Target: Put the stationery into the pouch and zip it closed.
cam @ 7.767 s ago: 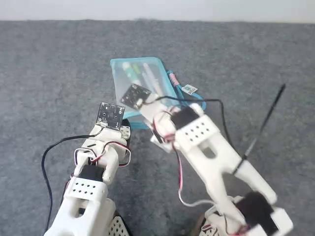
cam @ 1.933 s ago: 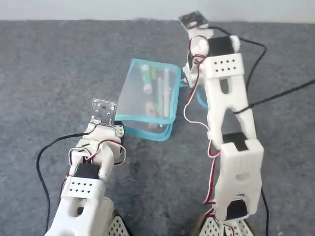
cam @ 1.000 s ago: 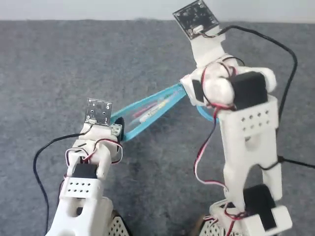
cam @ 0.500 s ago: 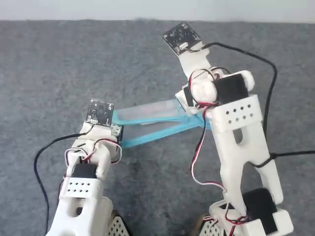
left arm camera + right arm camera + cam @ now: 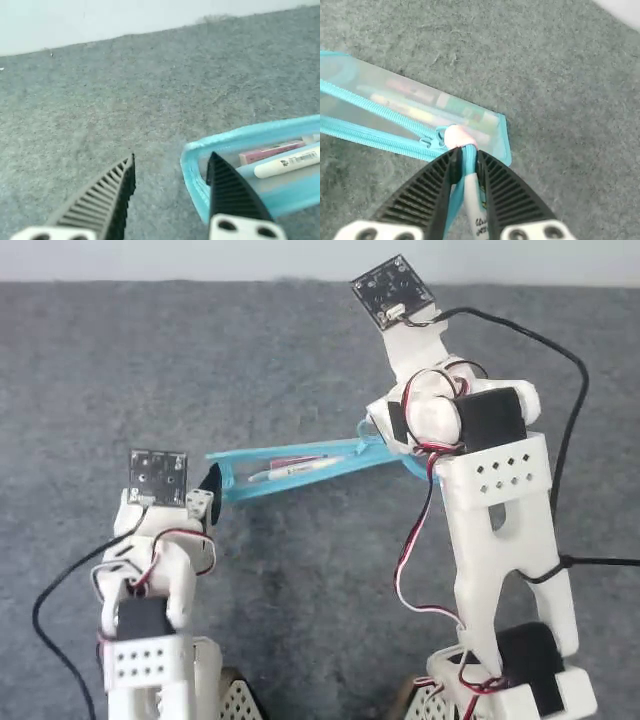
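Grey carpeted surface [image 5: 100, 370] w/ two white arms on it. The right arm [image 5: 500, 500] is stretched far out and the left arm [image 5: 150, 580] sits lower and nearer its base. Teal see-through pouch [image 5: 300, 465] spans btwn the two arm tips, seen nearly edge-on from the high view.

Right end effector [image 5: 466, 151] is clenched on the pink-and-white zip pull [image 5: 461, 139] at one end of the pouch. The pull sits right at the slider [image 5: 436, 138], and from there the two zip tapes split apart toward the far end, so the zip is open along that stretch.

Left end effector [image 5: 173, 159] is released, fingers spread wide. The pouch's other end lies just beside one finger, contact can't be told.

Stationery is inside the pouch: a white pen [image 5: 287, 162] and a pink item [image 5: 270, 152] alongside it. A few more coloured pieces show thru the clear wall in the right wrist view.
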Robot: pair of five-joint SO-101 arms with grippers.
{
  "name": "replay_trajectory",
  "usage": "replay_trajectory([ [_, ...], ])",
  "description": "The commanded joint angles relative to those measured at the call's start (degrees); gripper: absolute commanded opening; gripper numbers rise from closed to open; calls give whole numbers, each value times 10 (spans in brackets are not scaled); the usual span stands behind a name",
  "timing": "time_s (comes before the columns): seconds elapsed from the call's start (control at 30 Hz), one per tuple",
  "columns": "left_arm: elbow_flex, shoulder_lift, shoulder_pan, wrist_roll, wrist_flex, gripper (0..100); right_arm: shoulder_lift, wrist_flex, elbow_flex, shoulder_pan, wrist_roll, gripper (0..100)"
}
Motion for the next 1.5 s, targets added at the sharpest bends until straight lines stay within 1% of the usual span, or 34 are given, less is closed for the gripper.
replay_trajectory([
  [0.0, -36, -99, 33, -47, 84, 275, -7, -10, -36, 7, 2, 6],
  [0.1, -46, -120, 63, -67, 126, 291, -5, -11, -36, 7, 2, 6],
  [0.2, -80, -114, 71, -89, 173, 293, -5, -9, -36, 9, 5, 6],
  [0.3, -125, -94, 84, -120, 218, 294, -5, -7, -36, 8, 6, 6],
  [0.4, -172, -52, 100, -152, 244, 295, -5, -6, -36, 7, 7, 6],
  [0.5, -213, 21, 116, -198, 252, 314, -5, -5, -35, 7, 7, 6],
  [0.63, -287, 148, 115, -273, 258, 322, -5, -5, -34, 7, 7, 6],
  [0.73, -364, 245, 103, -321, 257, 322, -5, -6, -34, 7, 7, 6],
  [0.83, -471, 350, 85, -377, 270, 322, -4, -6, -34, 4, 7, 6],
  [1.0, -640, 509, 82, -435, 382, 322, -4, -5, -33, -19, 6, 6],
  [1.07, -695, 539, 84, -468, 445, 322, -4, -5, -33, -28, 6, 6],
  [1.13, -733, 545, 101, -504, 516, 322, -4, -6, -33, -30, 5, 6],
  [1.2, -753, 545, 120, -513, 562, 322, -2, -7, -33, -30, 5, 6],
  [1.27, -749, 545, 131, -512, 564, 322, 8, -6, -35, -29, 5, 6],
  [1.47, -713, 549, 136, -512, 558, 322, 41, -11, -40, -29, 3, 6],
])
